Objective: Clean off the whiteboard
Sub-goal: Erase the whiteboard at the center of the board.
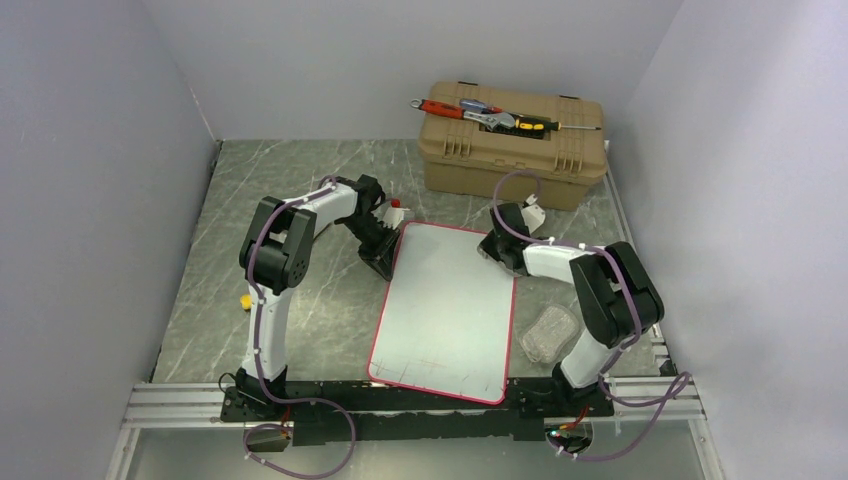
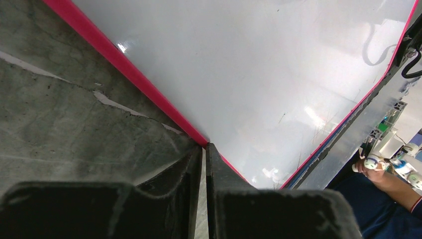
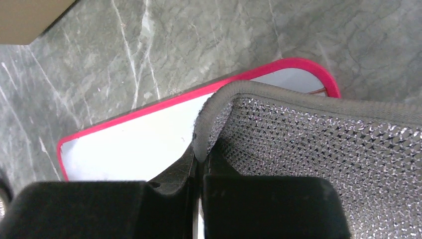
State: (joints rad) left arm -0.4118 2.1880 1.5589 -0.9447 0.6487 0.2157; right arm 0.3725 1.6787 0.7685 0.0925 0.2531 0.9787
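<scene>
On a grey stone-patterned table [image 1: 300, 190], the left gripper [image 1: 380, 257] sits at the far left edge of the whiteboard [image 1: 445, 310]. Its jaws are drawn to a narrow slit with the tips right at the red rim; whether they pinch the rim or merely press beside it cannot be told. The board lies flat between the two arms, its long axis running from the far side toward the arm bases, slightly slanted. Faint pen lines [image 1: 432, 366] show only close to its near edge. At the board's far right corner, the right gripper [image 1: 496, 246] is clamped on a grey mesh cloth [image 3: 318, 144], which drapes over the edge beside that rounded corner. The marks thus lie toward the bases from the cloth, at the opposite end of the board. The wipe likely has to travel down the long axis, and the right arm, carrying the cloth, looks best placed to make it. A tan toolbox [image 1: 515, 150] stands behind.
</scene>
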